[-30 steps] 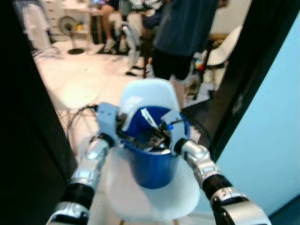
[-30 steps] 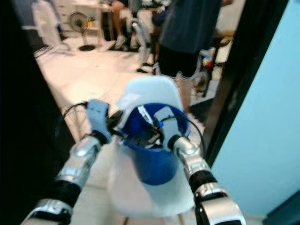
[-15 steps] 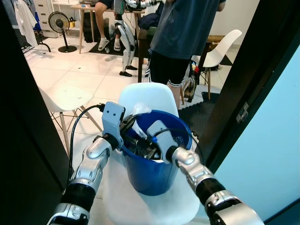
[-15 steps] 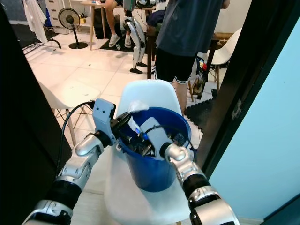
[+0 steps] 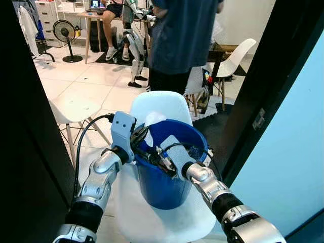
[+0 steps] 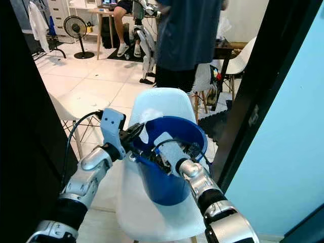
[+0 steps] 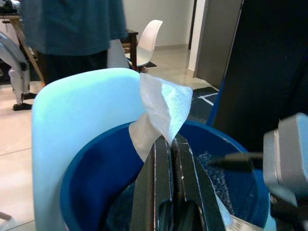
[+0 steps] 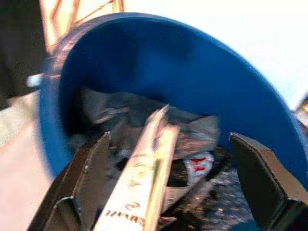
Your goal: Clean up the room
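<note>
Bucket: blue bucket (image 5: 167,187) stands on the seat of a white chair (image 5: 161,105), in a doorway between a dark door frame (image 5: 258,91) and a light blue wall (image 5: 293,152).
Bucket contents: dark crumpled trash (image 8: 144,125) and a white wrapper with print (image 8: 139,192) lie inside.
Left gripper: left gripper (image 7: 169,154) over the bucket's near-left rim; jaws pinched tight on a white tissue (image 7: 161,113), which sticks up above the rim against the chair back.
Right gripper: right gripper (image 8: 163,187) reaches into the bucket from the right; jaws spread wide, one finger either side of the wrapper, gripping nothing.
Room beyond: a person in a dark blue shirt (image 5: 182,35) stands just behind the chair; a second white chair (image 5: 233,58) to the right; standing fan (image 5: 65,35) far left on the tiled floor (image 5: 91,91).
</note>
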Tool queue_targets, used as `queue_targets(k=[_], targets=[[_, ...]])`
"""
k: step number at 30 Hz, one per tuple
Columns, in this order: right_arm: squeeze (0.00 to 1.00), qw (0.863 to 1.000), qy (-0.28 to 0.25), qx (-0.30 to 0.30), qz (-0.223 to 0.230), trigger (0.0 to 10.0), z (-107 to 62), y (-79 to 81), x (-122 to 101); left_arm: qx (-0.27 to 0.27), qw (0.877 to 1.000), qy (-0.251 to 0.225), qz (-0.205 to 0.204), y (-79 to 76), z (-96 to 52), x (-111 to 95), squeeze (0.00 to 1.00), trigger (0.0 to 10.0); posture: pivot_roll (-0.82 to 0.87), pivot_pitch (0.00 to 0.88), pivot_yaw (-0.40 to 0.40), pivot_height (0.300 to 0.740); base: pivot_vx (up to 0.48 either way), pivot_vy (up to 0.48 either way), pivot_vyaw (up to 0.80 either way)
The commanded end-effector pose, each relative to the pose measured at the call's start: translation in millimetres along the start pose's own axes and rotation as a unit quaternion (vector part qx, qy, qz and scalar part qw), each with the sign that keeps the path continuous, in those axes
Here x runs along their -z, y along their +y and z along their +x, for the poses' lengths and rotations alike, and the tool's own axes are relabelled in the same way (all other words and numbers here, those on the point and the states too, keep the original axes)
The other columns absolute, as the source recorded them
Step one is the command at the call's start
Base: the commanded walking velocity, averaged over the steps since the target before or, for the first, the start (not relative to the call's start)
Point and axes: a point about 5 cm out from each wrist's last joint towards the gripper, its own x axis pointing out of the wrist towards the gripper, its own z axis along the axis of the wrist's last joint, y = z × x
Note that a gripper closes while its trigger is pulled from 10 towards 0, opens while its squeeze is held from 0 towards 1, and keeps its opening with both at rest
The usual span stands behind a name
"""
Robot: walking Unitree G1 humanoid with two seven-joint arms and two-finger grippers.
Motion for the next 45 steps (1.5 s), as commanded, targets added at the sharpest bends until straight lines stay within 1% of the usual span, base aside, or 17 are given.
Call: queue_targets(k=[1, 7, 11, 13, 15, 17, 18, 20, 22, 26, 30, 32, 34, 36, 41, 42, 45], targets=[[1.0, 0.999, 0.003, 0.027, 0.017, 10.0, -1.1, -10.2, 0, 0.013, 1.0, 0.004, -0.01, -6.1, -0.6, 2, 0.0, 10.0, -0.03, 0.0, -0.042, 0.74, 0.0, 0.0, 0.0], [1.0, 0.997, 0.011, 0.059, 0.045, 10.0, -4.7, -22.3, 5, 0.035, 0.999, 0.004, -0.017, -13.5, 1.2, 1, 0.0, 10.0, -0.03, 0.0, -0.04, 0.74, 0.0, 0.0, 0.0], [1.0, 0.997, 0.015, 0.06, 0.054, 10.0, -5.4, -23.5, 7, 0.041, 0.999, 0.006, -0.017, -14.9, 1.4, 0, 0.0, 10.0, -0.03, 0.0, -0.039, 0.74, 0.0, 0.0, 0.0], [0.0, 0.996, 0.017, 0.06, 0.064, 10.0, -6.2, -24.2, 9, 0.046, 0.999, 0.008, -0.019, -16.4, 1.2, 0, 0.0, 10.0, -0.03, 0.0, -0.039, 0.74, 0.0, 0.0, 0.0], [0.0, 0.995, 0.018, 0.062, 0.073, 10.0, -6.6, -25.0, 10, 0.05, 0.999, 0.009, -0.019, -17.2, 1.0, 1, 0.0, 10.0, -0.03, 0.0, -0.04, 0.74, 0.0, 0.0, 0.0], [0.0, 0.991, 0.012, 0.069, 0.119, 10.0, -7.8, -28.6, 11, 0.059, 0.998, 0.011, -0.02, -19.3, 0.5, 1, 0.0, 10.0, -0.04, 0.0, -0.039, 0.74, 0.0, 0.0, -0.64], [0.0, 0.991, 0.012, 0.069, 0.119, 10.0, -7.8, -28.6, 11, 0.059, 0.998, 0.011, -0.02, -19.3, 0.5, 1, 0.0, 10.0, -0.04, 0.0, -0.039, 0.74, 0.0, 0.0, -0.75], [0.0, 0.982, -0.009, 0.071, 0.173, 10.0, -9.4, -33.7, 9, 0.07, 0.997, 0.015, -0.018, -21.9, 0.0, 2, 0.0, 10.0, -0.04, 0.0, -0.036, 0.74, 0.0, 0.0, -0.75], [0.0, 0.978, -0.021, 0.072, 0.197, 10.0, -10.4, -36.8, 8, 0.076, 0.997, 0.017, -0.018, -23.3, -0.1, 3, 0.0, 10.0, -0.04, 0.0, -0.036, 0.74, 0.0, 0.0, -0.75], [0.0, 0.974, -0.031, 0.074, 0.211, 10.0, -11.5, -39.9, 7, 0.081, 0.996, 0.019, -0.017, -24.4, -0.2, 4, 0.0, 10.0, -0.04, 0.0, -0.035, 0.74, 0.0, 0.0, -0.75], [0.0, 0.959, -0.055, 0.113, 0.253, 10.0, -20.3, -61.6, 8, 0.136, 0.99, 0.033, 0.015, -38.0, 2.6, 10, 0.0, 10.0, -0.06, 0.0, -0.027, 0.74, 0.0, 0.0, -0.75], [0.0, 0.959, -0.055, 0.113, 0.253, 10.0, -20.3, -61.6, 8, 0.136, 0.99, 0.033, 0.015, -38.0, 2.6, 10, 0.0, 10.0, -0.06, 0.0, -0.027, 0.74, 0.0, 0.0, -0.75], [0.0, 0.956, -0.064, 0.115, 0.263, 10.0, -23.5, -65.6, 9, 0.172, 0.983, 0.051, 0.043, -49.2, 5.2, 17, 0.0, 10.0, -0.07, 0.0, -0.018, 0.74, 0.0, 0.0, -0.75], [0.0, 0.956, -0.068, 0.109, 0.265, 10.0, -24.0, -65.1, 10, 0.179, 0.981, 0.057, 0.051, -51.4, 6.0, 19, 0.0, 10.0, -0.07, 0.0, -0.018, 0.74, 0.0, 0.0, -0.75], [0.0, 0.956, -0.076, 0.081, 0.272, 10.0, -24.1, -55.9, 11, 0.152, 0.979, 0.093, 0.095, -43.8, 8.7, 30, 0.0, 10.0, -0.07, 0.0, -0.011, 0.74, 0.0, 0.0, -0.3], [0.0, 0.957, -0.072, 0.073, 0.27, 10.0, -24.2, -51.3, 14, 0.112, 0.979, 0.113, 0.124, -33.8, 8.7, 35, 0.0, 10.0, -0.07, 0.0, -0.009, 0.74, 0.0, 0.0, 0.0], [0.0, 0.957, -0.071, 0.072, 0.273, 10.0, -24.6, -49.9, 15, 0.078, 0.98, 0.122, 0.138, -25.6, 8.4, 37, 0.0, 10.0, -0.07, 0.0, -0.009, 0.74, 0.0, 0.0, 0.0]])
